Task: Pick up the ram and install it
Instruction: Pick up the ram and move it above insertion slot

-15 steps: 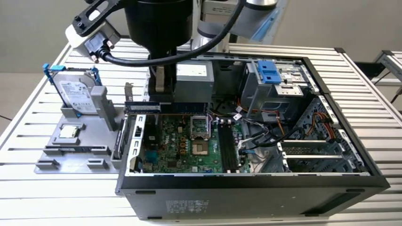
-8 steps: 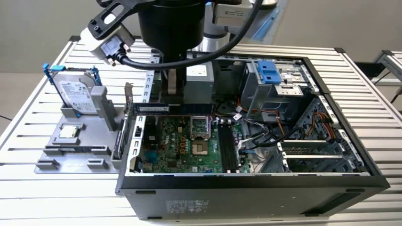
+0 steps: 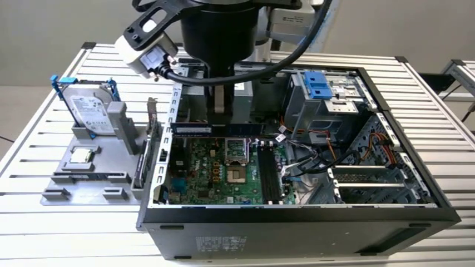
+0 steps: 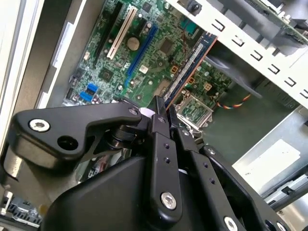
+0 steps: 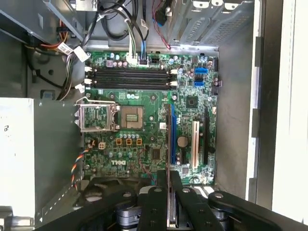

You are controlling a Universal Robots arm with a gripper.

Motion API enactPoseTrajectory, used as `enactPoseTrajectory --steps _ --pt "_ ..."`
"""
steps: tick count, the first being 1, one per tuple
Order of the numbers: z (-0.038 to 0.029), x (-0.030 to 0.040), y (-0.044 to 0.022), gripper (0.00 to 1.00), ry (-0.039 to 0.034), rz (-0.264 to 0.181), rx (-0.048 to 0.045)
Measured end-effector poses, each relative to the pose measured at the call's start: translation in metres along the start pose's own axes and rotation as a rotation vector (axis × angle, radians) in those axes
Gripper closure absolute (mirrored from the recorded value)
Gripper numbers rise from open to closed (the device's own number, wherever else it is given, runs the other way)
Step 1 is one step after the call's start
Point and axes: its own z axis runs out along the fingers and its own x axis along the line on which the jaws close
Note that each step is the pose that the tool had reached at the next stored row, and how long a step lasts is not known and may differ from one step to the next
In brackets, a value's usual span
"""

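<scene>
Claw [image 4: 160, 109] clamped on ram [image 4: 188, 65], stick hanging above motherboard [image 5: 144, 139] inside open case [image 3: 297, 217]. Pickup done; ram not yet seated in black slots [image 5: 130, 79].

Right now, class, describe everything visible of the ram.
The ram is a slim, long blue circuit-board stick with dark parts on its face and a coppery contact edge. Standing on edge, it is pinched near its middle by the shut hand, held above the green motherboard inside the open case, crosswise to the black slots, not seated.
</scene>
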Motion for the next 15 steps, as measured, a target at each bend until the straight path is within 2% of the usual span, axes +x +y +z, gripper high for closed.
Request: enactPoseTrajectory --steps 15 --pt "0.0015 0.0001 0.0280 1.00 0.0001 0.000 0.0000"
